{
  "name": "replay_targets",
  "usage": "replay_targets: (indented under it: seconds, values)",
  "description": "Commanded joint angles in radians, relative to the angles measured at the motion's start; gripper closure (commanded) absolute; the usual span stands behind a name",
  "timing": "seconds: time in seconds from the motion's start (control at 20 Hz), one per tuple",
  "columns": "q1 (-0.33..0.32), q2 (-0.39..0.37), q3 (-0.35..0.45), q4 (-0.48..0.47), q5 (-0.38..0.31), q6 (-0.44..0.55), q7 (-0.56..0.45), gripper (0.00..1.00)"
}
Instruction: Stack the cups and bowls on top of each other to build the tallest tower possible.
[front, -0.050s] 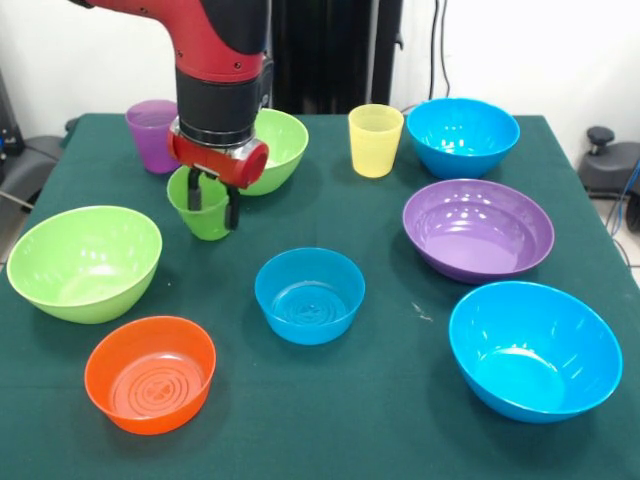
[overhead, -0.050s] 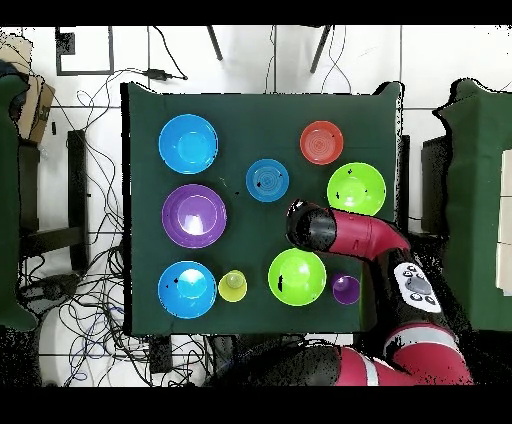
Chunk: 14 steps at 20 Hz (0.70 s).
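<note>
The light, slippery, translucent green plastic cup (front, -0.050s: 203, 212) is straddled at its rim by the parted end effector (front, -0.050s: 213, 202); no clamping is evident.

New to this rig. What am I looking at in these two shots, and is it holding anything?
One red and black robot arm works at a green table. One picture faces it from across the table; the other looks straight down. Its gripper has its fingers down around the rim of the green cup; whether it grips is unclear. The purple cup and yellow cup stand apart. Seven bowls lie scattered, among them the small blue bowl, orange bowl and wide purple bowl. Nothing is stacked yet.
</note>
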Motion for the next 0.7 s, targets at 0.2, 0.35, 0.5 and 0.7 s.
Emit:
replay_targets:
  seconds: [0.2, 0.35, 0.5, 0.7]
  values:
    - [0.013, 0.011, 0.092, -0.055, -0.088, 0.034, -0.101, 1.0]
    - [0.006, 0.006, 0.095, -0.05, -0.089, 0.045, -0.108, 1.0]
    - [0.008, 0.004, 0.09, -0.052, -0.088, 0.05, -0.103, 1.0]
    - [0.016, -0.004, 0.078, -0.046, -0.071, 0.054, -0.074, 1.0]
